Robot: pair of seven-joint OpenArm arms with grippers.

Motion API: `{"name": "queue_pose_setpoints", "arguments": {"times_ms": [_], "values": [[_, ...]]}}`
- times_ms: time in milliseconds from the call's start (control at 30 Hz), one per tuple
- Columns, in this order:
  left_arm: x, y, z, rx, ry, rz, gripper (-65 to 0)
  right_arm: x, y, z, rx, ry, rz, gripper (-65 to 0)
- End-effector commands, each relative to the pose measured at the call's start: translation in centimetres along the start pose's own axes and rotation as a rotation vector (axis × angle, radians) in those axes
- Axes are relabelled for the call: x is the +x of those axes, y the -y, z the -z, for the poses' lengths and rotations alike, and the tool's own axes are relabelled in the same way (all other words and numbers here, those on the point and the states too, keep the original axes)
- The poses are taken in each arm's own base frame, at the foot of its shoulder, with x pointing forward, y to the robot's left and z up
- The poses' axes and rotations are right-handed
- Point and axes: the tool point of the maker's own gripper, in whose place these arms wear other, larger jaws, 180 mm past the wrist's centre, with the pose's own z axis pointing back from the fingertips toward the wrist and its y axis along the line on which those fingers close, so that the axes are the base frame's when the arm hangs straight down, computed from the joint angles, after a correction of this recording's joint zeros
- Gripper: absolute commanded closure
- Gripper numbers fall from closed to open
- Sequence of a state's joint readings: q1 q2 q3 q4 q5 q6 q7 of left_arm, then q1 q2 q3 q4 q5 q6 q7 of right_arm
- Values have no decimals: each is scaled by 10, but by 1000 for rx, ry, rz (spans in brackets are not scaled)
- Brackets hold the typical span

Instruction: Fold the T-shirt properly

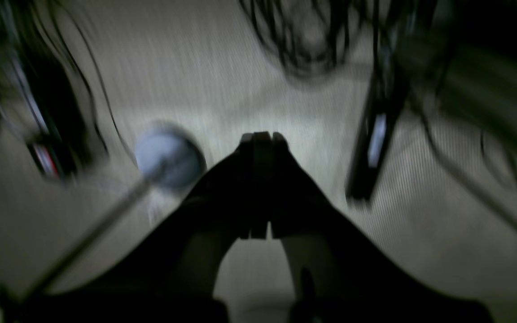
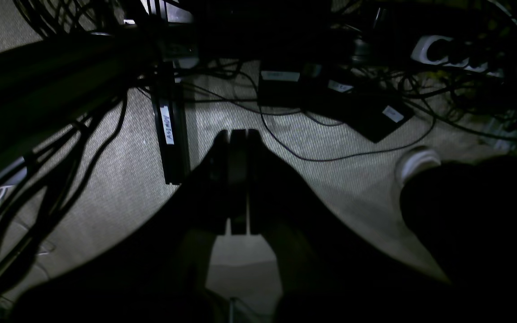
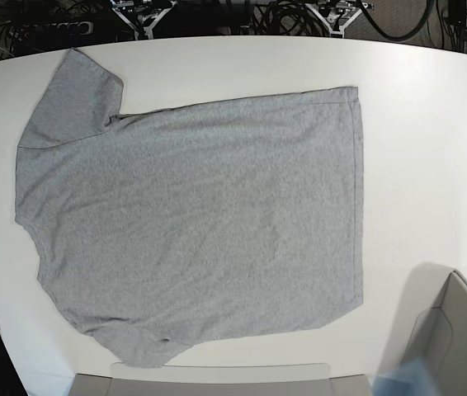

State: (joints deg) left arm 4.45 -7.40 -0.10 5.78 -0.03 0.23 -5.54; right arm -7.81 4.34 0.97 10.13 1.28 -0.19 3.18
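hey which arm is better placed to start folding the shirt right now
Neither, really. The T-shirt lies flat and unfolded on the table, with no arm over it in the base view. Both wrist views show floor and cables, with the left claw and right claw shut and empty.

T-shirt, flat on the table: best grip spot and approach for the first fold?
Probably the T-shirt's two hem corners, near and far, coming from the base view's right. That straight hem lies flat with bare table beside it, so both arms can pinch it and carry it toward the collar.
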Motion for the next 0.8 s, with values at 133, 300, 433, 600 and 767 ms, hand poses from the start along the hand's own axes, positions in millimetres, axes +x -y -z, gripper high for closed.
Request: {"name": "queue_pose_setpoints", "arguments": {"times_ms": [133, 300, 433, 600, 767], "values": [[-3, -7, -9, 13, 124, 6, -2, -9, 10, -2, -16, -12, -9, -1], [-15, -9, -15, 9, 148, 7, -1, -15, 9, -2, -15, -20, -14, -1], [-16, -5, -16, -14, 150, 5, -1, -17, 8, -4, -11, -15, -21, -1], [-14, 9, -20, -249, 141, -30, -2, -29, -2, -11, 16, -21, -95, -1], [-29, -8, -24, -280, 117, -25, 0, -47, -5, -19, 38, -34, -175, -1]]}}
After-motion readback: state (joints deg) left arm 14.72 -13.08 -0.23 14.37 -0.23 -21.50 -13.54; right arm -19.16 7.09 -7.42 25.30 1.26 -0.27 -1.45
